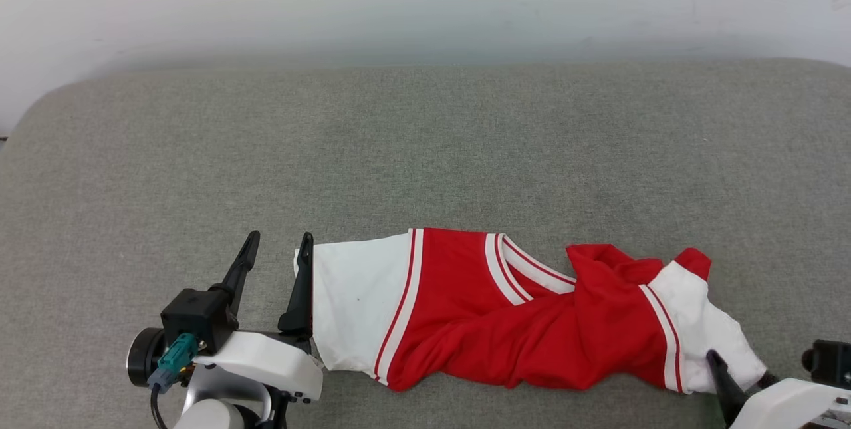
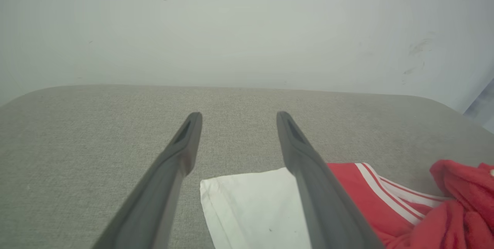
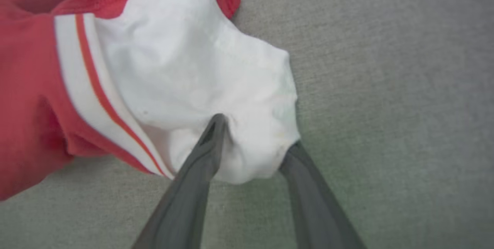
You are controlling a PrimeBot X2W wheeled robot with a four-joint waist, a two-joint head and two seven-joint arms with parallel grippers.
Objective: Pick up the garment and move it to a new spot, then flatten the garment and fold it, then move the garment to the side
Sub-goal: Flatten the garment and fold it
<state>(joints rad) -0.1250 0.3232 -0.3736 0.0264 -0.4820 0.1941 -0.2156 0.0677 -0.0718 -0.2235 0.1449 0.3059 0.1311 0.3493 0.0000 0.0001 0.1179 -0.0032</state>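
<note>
The garment point(image 1: 505, 322) lies bunched in a long strip along the near edge of the grey surface point(image 1: 425, 149), one white sleeve point(image 1: 352, 302) at the robot's left end, the striped collar point(image 1: 525, 269) near the middle, and red cloth heaped over towards the other sleeve point(image 3: 185, 71) at the right end. It is far from flat, so the step in hand looks like the flattening. The right gripper point(image 3: 256, 135) stands at the right sleeve with its fingers apart: one finger rests on the white cloth and the tip of the other is hidden under the sleeve's edge, so nothing is pinched. The left gripper point(image 1: 280, 237) is wide open at the left sleeve's edge, with the sleeve corner between its fingers in the wrist view; whether it touches the cloth I cannot tell. To do this well, each gripper should probably take a single layer, then both should draw apart evenly and drag the shirt away from the near edge, so the heaped red body opens rather than rolls. A grip through several layers would likely lock the creases in.
</note>
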